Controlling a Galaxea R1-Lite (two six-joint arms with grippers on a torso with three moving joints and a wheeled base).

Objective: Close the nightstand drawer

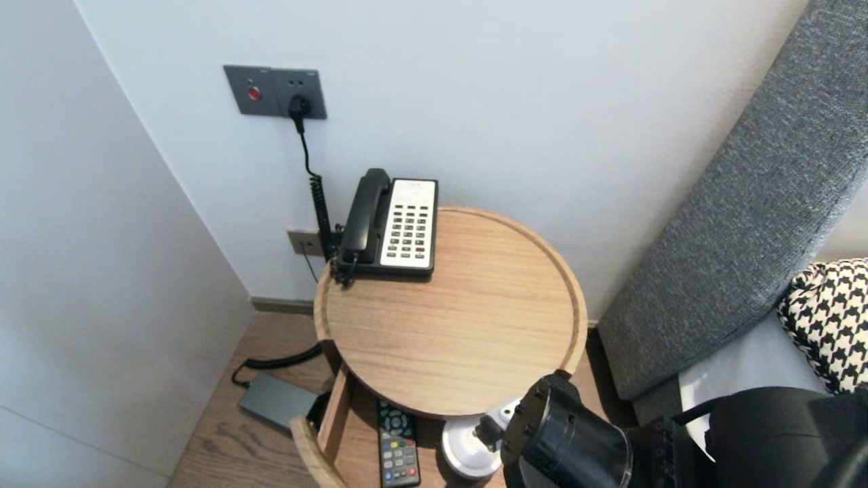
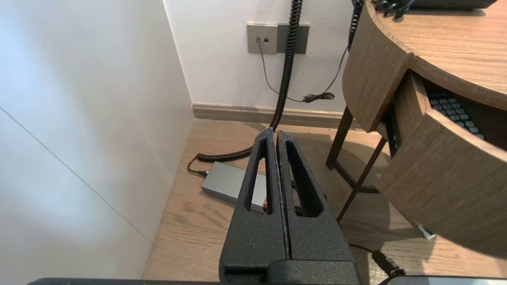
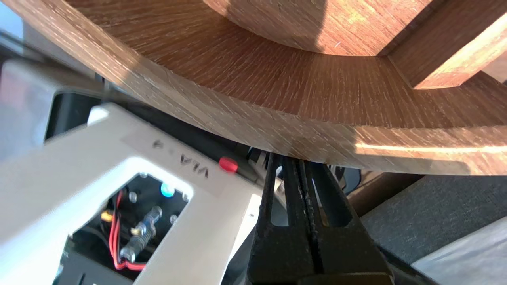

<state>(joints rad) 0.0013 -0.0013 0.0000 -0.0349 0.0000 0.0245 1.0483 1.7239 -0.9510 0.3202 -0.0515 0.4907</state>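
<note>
Right pincer: closed tight, apparently on something thin, tips under counter rim, near open drawer. Remote: lay inside drawer, untouched, nothing lifted yet. Left pincer: closed, parked above floor.

The right arm shows at the lower right of the head view, its dark, rounded wrist housing foremost and angled forward and down. The right gripper has its two black fingers pressed together, apparently with something thin between them, though the tips sit in shadow. The left gripper hangs parked, pointing forward and down, fingers flat against each other and holding nothing.
</note>
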